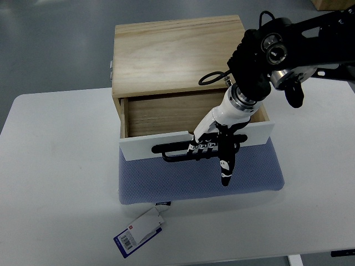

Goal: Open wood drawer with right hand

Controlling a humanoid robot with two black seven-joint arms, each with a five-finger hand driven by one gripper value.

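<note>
Robot hand [213, 145], the right one, is curled around the black bar handle [175, 152] on the white front of the pale wooden drawer [166, 116], which is pulled partly out of its wooden box [177, 52]. Beneath lies a blue-grey cushion [166, 180] on the white bench [55, 166], with a barcoded tag [140, 232] beside it.

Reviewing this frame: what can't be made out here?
- Top view: floor of the open drawer near its white front, hidden by that panel and the right hand.
- Part of the black handle, behind the fingers.
- Print on the tag: too small.
- Left arm: out of view.
</note>
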